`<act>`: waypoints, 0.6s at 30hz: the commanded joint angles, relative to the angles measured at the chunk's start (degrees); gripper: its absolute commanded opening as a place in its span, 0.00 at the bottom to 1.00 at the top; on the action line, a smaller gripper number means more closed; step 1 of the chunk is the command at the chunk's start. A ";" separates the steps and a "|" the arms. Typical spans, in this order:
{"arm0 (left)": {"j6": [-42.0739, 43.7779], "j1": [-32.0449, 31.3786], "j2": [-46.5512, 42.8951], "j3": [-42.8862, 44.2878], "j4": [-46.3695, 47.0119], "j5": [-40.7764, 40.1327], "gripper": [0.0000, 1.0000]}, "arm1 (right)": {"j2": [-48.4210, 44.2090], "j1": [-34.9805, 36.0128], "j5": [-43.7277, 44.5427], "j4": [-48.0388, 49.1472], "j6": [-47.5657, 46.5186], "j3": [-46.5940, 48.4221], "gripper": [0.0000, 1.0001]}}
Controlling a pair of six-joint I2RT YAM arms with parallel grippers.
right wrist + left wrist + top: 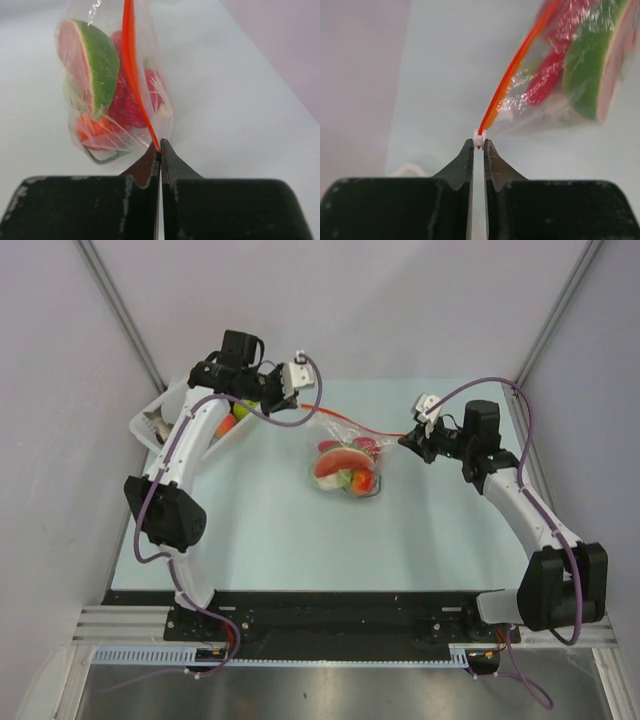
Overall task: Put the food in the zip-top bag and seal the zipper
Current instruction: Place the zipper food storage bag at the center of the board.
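Bag status: zip-top bag [350,468] is strung between both arms over the rear middle of the surface [260,540], with the food [343,465] inside. Left gripper [478,144] is pinched nearly closed on a small white tab [479,136] at one end of the zipper [512,70]. Right gripper [159,149] is clamped tight on the opposite end of the strip, fingertips meeting with no visible gap. From the top view the zipper runs as a slightly bowed red-orange line from one gripper to the other, and the bag's belly sags below it. Can't tell if the bottom rests on the surface. Strip reads as a single line in both wrist views. Contents seen through the plastic: a green-rind watermelon slice [97,60], red pieces, something orange-red low down. White basket [158,428] sits at the far left edge behind the left arm, well apart from the bag.
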 commanded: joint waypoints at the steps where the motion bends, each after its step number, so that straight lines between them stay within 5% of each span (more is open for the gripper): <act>1: -10.90 1.35 6.76 14.32 7.67 -4.25 0.00 | 7.01 -0.93 4.76 15.62 2.12 6.17 0.00; 4: -8.45 1.35 6.97 17.95 3.81 -2.34 0.00 | 10.44 -1.02 3.97 16.34 0.37 8.64 0.00; 7: -6.25 0.65 3.38 8.40 2.65 -0.83 0.00 | 12.38 -0.59 2.13 13.19 -2.61 8.82 0.00; 14: -4.13 -6.45 -11.30 -30.94 11.34 -1.53 0.00 | 16.60 1.96 -0.95 -17.35 -14.91 8.47 0.00; 18: -11.22 -11.21 -16.66 -44.79 17.59 -0.92 0.00 | 17.13 3.37 -0.08 -26.71 -19.50 3.74 0.07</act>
